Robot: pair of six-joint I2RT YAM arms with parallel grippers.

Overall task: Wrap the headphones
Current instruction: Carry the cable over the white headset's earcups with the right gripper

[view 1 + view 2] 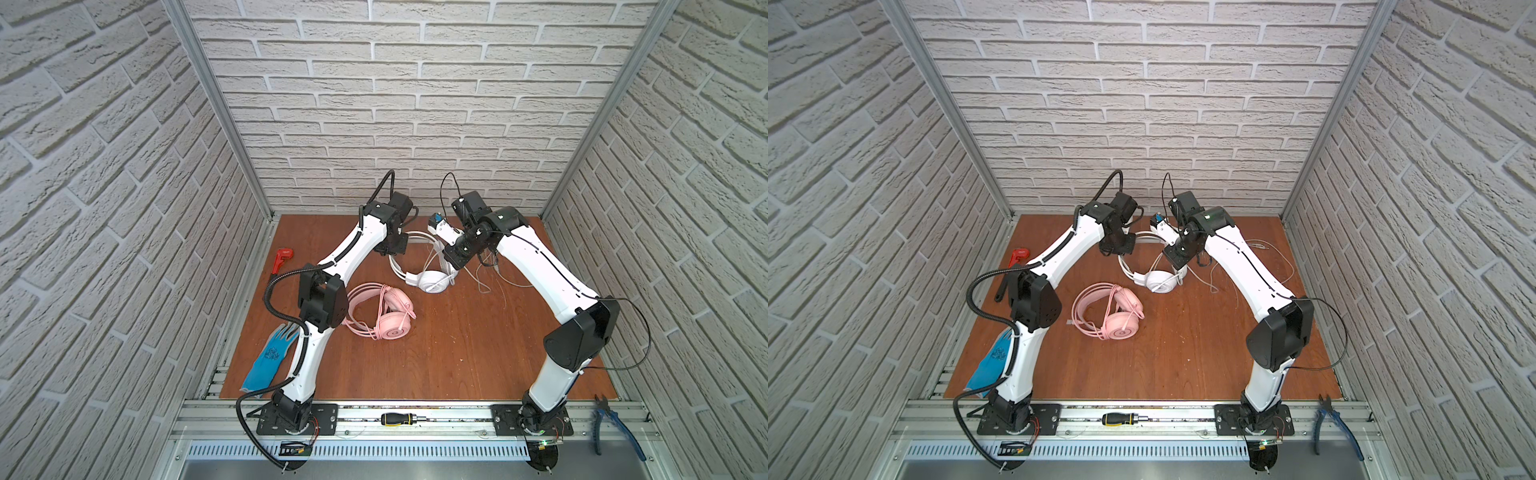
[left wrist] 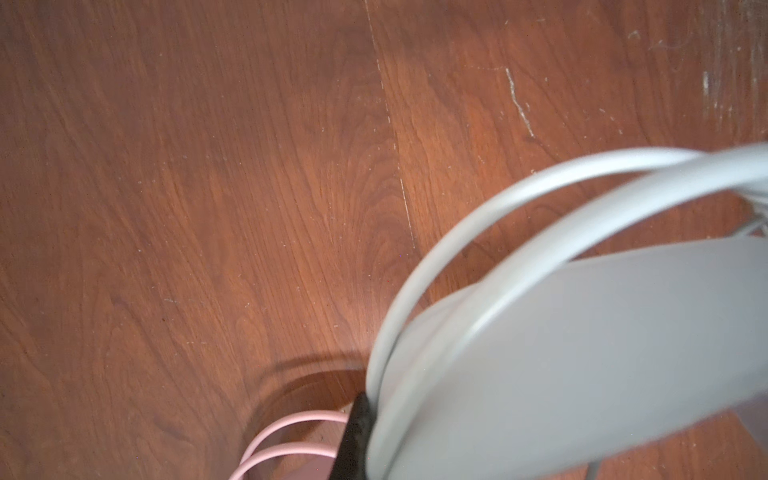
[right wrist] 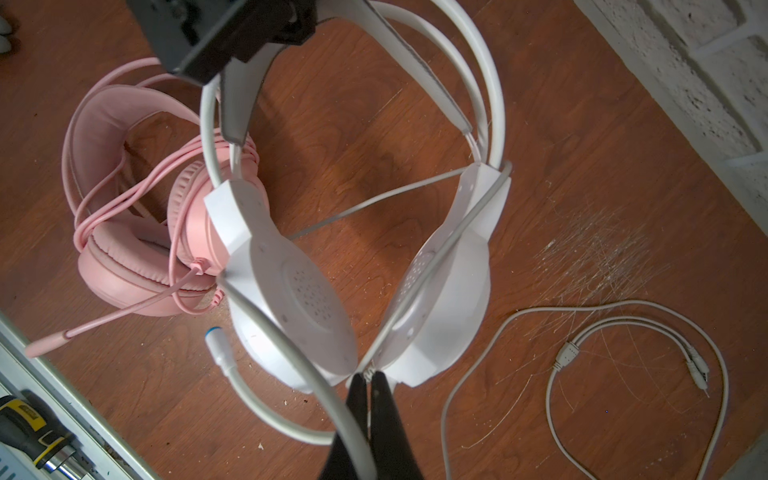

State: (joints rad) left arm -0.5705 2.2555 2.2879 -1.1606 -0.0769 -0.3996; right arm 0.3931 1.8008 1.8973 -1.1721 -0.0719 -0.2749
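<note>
White headphones (image 1: 432, 280) at back-centre of desk (image 1: 457, 353), slung between both arms: left tool (image 1: 395, 245) shut on headband (image 3: 490, 83), right tool (image 3: 370, 386) pinched shut on cable (image 3: 440, 249) at the earcups (image 3: 307, 299), loose tail (image 3: 552, 374) on the right arm's side, so the right arm likely winds.

Table (image 1: 436, 353): 1 red wrench (image 1: 281, 259), 1 blue glove (image 1: 270, 359), left side. Front rail (image 1: 457, 417): 1 screwdriver (image 1: 399, 419), 1 pliers (image 1: 615, 424).

Even light, soft shadows; top views bow at edges; white headphones (image 2: 582, 353) blurred close-up.
</note>
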